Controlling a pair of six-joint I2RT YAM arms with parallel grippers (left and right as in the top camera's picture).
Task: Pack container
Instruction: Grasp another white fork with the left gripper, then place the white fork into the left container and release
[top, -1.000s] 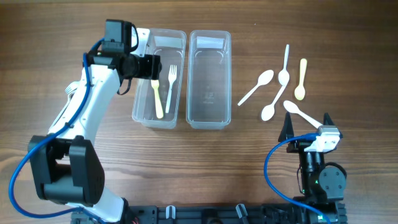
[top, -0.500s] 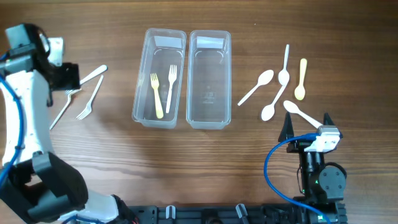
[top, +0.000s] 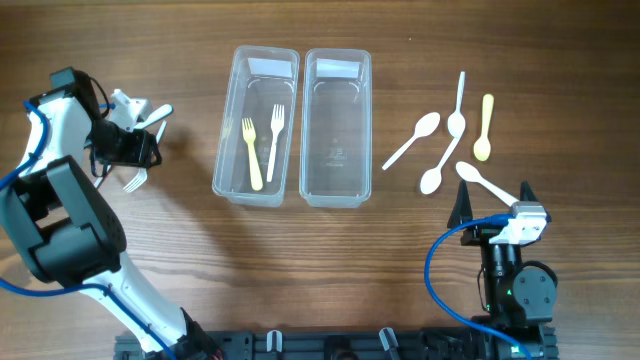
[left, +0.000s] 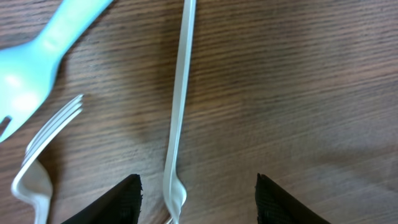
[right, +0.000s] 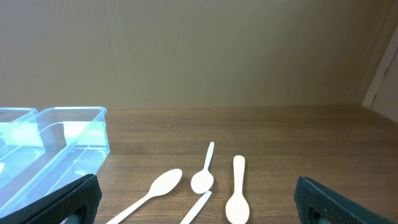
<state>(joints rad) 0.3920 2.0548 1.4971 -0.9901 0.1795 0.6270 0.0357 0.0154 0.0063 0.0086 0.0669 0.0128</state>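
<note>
Left jaws, newly arrived, spread astride white fork (left: 180, 93), handle pointing straight ahead.

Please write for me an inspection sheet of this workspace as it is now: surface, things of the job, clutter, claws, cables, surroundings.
Surface: wooden table, no spill seen.
Job's things: left container holds a yellow fork and a white fork; right container holds nothing; spoons, four white and one yellow, lie to its right; loose forks lie at the far left.
Clutter: nothing seen.
Claws: left claw open over one of the loose forks, not gripping it; right claw open, holding nothing, near the spoons.
Cables: blue cable loops beside the right arm's base.
Surroundings: plain beige wall behind the table.
</note>
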